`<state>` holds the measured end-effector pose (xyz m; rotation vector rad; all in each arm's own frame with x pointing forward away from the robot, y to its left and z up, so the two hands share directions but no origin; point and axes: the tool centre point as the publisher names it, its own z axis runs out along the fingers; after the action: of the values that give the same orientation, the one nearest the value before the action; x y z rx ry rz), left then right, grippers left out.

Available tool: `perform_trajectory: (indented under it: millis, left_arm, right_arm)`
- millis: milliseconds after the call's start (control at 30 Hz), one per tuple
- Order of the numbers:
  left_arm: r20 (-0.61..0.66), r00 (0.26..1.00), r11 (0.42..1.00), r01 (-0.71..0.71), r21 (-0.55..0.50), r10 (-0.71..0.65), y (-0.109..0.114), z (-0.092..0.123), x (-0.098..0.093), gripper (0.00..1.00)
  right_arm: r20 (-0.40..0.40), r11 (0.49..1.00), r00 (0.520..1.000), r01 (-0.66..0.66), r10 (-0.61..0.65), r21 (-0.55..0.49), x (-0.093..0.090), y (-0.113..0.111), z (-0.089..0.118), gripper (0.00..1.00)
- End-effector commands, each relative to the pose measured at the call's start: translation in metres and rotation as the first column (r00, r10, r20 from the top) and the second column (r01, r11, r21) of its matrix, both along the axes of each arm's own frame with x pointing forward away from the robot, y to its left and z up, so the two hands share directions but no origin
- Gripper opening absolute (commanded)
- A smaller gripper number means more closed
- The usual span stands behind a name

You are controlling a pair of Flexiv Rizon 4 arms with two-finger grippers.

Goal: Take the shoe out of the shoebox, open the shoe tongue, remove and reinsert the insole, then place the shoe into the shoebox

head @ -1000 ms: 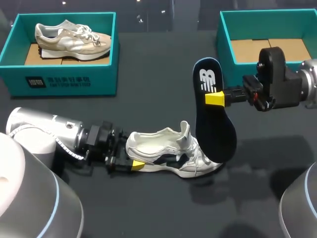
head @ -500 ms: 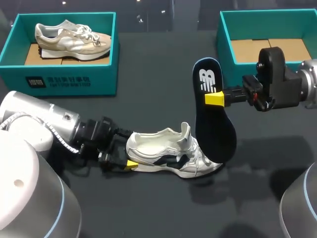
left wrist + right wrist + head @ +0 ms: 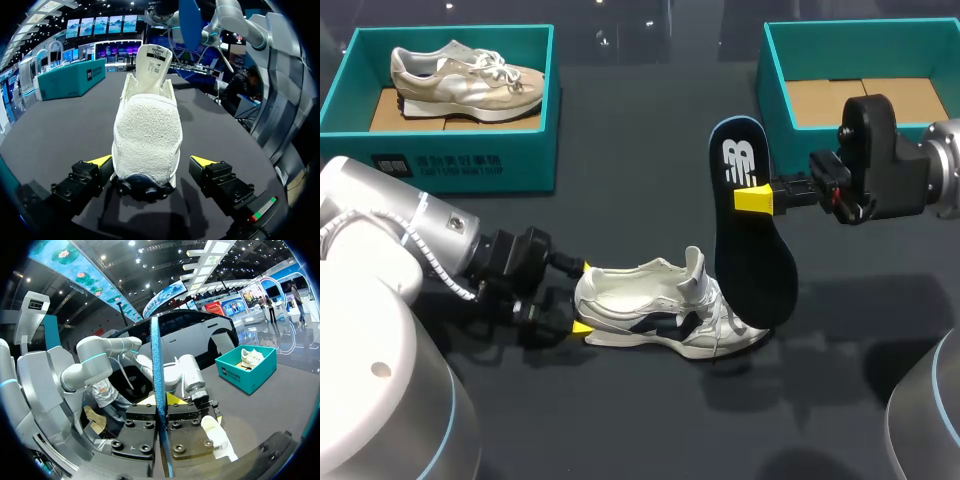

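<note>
- The left gripper [image 3: 151, 161] is turning a little at the heel of the shoe [image 3: 660, 315] on the table. Its fingers are standing wide on both sides, not squeezing.
- The right gripper [image 3: 758, 198] is still pinching the insole [image 3: 750, 250] tight, holding it upright over the toe — so I think putting it back in is coming next.

Left arm [image 3: 370, 200] and right arm [image 3: 948, 160]: silver-grey shells, thin blue joint rings, white coiled cable [image 3: 422, 258] on left, black wrist blocks with socket screws [image 3: 116, 444], yellow-tipped fingers [image 3: 201, 161].
</note>
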<state>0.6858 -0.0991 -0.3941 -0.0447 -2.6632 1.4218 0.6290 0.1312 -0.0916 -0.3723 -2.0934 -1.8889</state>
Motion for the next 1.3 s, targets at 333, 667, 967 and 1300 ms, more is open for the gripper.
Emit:
perform_trajectory:
  millis: [333, 667, 967, 1300]
  left_arm:
    - [0.046, 0.999, 0.939, -0.036, 0.343, 0.021, 0.018, 0.035, 0.005, 1.0]
    - [0.046, 0.999, 0.939, -0.036, 0.343, 0.021, 0.018, 0.035, 0.005, 1.0]
    - [0.041, 0.999, 0.823, -0.008, 0.568, -0.019, 0.006, 0.039, 0.009, 1.0]
    - [0.121, 0.993, 0.71, -0.097, 0.698, 0.016, 0.001, 0.041, 0.01, 1.0]
  right_arm:
    - [0.0, 1.0, 1.0, 0.0, 0.0, 0.0, 0.0, 0.002, -0.001, 0.0]
    - [0.0, 1.0, 1.0, 0.0, 0.0, 0.0, 0.0, 0.002, -0.001, 0.0]
    - [0.0, 1.0, 1.0, 0.0, 0.0, 0.0, 0.0, 0.002, -0.001, 0.0]
    - [0.0, 1.0, 1.0, 0.0, 0.0, 0.0, 0.0, 0.002, -0.001, 0.0]
